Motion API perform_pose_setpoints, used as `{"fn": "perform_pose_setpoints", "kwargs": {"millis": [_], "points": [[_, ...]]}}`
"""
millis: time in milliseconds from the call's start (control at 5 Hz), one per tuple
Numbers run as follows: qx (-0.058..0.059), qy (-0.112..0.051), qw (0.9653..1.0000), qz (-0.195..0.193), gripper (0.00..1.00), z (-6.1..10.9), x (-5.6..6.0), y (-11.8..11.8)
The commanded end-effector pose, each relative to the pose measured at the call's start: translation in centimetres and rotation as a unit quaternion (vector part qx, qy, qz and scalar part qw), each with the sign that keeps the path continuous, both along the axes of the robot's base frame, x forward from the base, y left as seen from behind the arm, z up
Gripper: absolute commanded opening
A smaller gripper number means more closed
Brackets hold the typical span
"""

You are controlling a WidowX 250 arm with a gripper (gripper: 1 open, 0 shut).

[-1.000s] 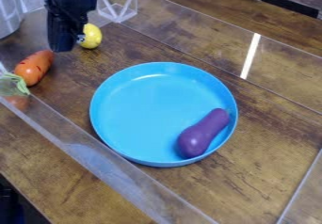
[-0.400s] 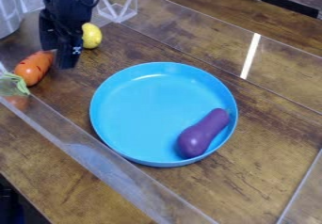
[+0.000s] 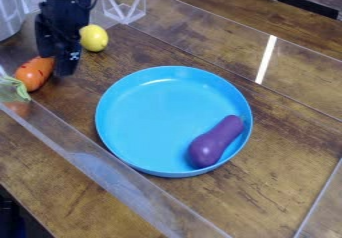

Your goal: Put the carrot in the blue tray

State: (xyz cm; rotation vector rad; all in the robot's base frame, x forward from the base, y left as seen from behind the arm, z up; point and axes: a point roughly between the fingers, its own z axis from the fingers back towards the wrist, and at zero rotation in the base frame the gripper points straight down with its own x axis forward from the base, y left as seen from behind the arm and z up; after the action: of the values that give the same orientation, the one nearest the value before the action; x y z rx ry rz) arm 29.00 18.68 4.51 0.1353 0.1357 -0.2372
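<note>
- The carrot lies on the wooden counter at the far left, orange body angled up to the right, green leafy top pointing down-left toward the counter's edge.
- It sits well outside the blue tray, off to the tray's upper left.
- And there's the gripper, black, pointing down, jaws spread wide with nothing between them, right at the carrot's upper end; one finger is just beside the orange body, and whether it touches is hard to say.
- The yellow lemon rests just right of the gripper, a little farther back.
- Inside the tray, the purple eggplant lies against the lower-right rim, tilted up to the right.
- A clear plastic wall runs along the counter's near-left edge.
</note>
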Motion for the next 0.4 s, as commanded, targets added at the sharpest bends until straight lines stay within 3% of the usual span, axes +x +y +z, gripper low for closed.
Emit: {"fn": "perform_pose_setpoints", "kwargs": {"millis": [0, 200], "points": [[-0.005, -0.020, 0.9996, 0.017, 1.00, 0.82, -0.79, 0.62], [-0.015, -0.023, 0.9993, 0.027, 1.00, -0.13, -1.38, 0.76]]}}
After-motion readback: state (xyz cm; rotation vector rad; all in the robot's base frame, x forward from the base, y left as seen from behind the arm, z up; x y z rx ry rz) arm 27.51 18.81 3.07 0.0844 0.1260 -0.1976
